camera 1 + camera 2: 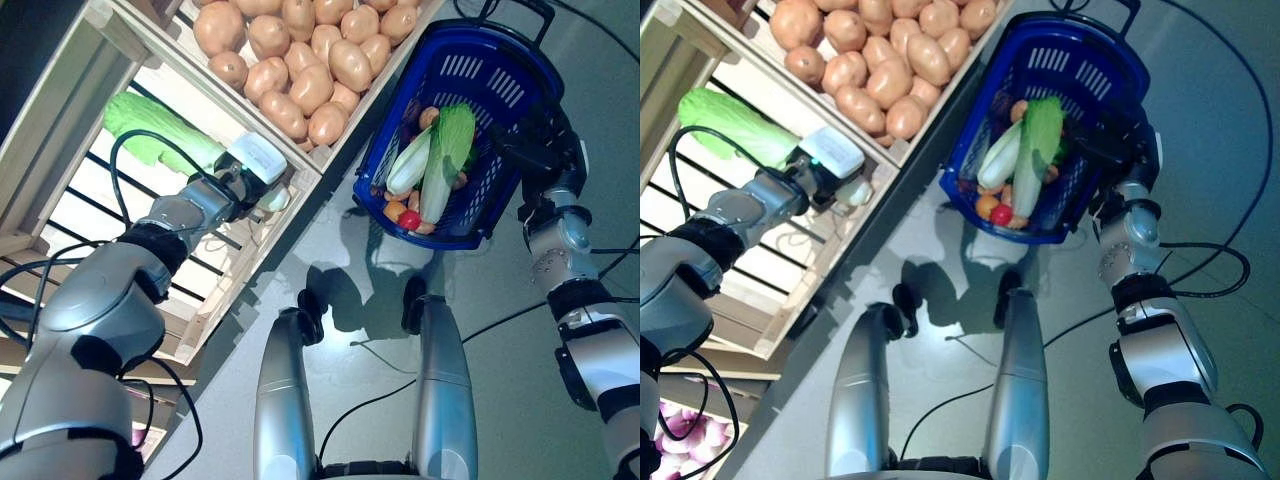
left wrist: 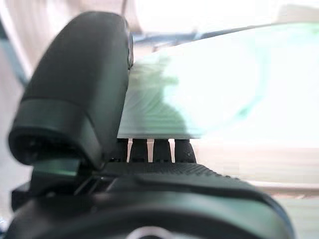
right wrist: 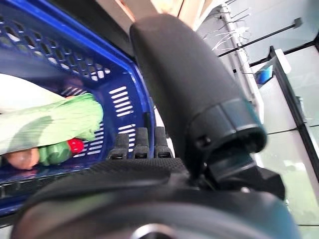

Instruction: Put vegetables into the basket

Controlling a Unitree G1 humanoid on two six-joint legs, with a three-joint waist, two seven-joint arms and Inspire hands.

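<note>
Left hand (image 1: pixel 232 188) curls round a pale cabbage (image 2: pixel 209 89) at 10 o'clock; right hand (image 1: pixel 535 140) is open beside the blue basket (image 1: pixel 455 120) rim at 2 o'clock.

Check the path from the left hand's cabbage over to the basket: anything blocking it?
Partly. The left hand is on the cabbage inside the wooden crate, whose rim lies between it and the blue basket beside the right hand. Lifted over that rim, nothing else visible blocks; the basket already holds vegetables.

Left hand (image 1: pixel 240 190) fingers behind cabbage (image 1: pixel 160 130)
</note>
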